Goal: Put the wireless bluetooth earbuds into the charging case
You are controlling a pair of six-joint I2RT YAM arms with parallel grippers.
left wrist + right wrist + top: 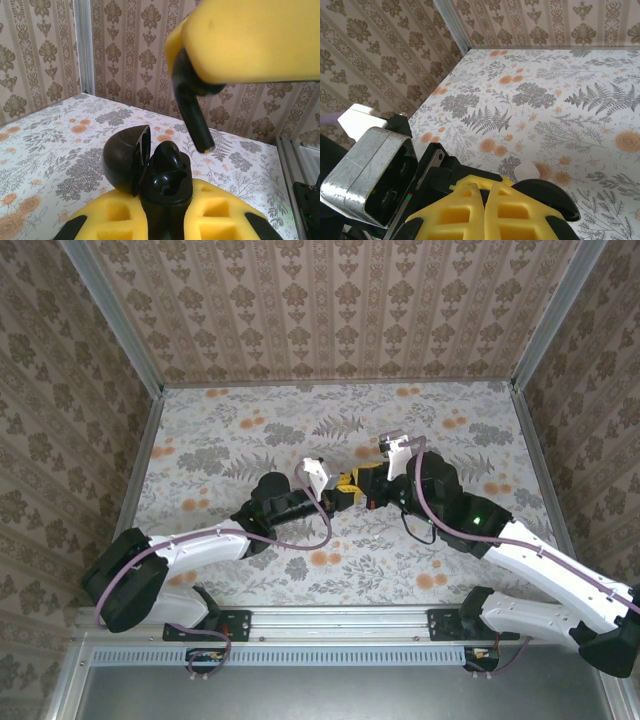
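Note:
My left gripper [165, 202] is shut on the charging case [167, 187], which is glossy black here and held upright with its lid [122, 157] swung open to the left. One black earbud [171, 154] sits in the far slot; the near slot is an empty hollow. Just above and to the right, a second earbud [192, 110] hangs stem down, pinched between the yellow pads [250, 40] of my right gripper [484, 194]. Its tip is a short gap above the case. From above, the left gripper [336, 498] and right gripper [364, 482] meet mid-table.
A small pale rounded piece [526, 171] lies on the floral table [560, 100] just past the open lid [545, 197]. The left wrist's camera housing [375, 175] is close on the left. Patterned walls [330, 310] and metal rails [145, 455] enclose the table.

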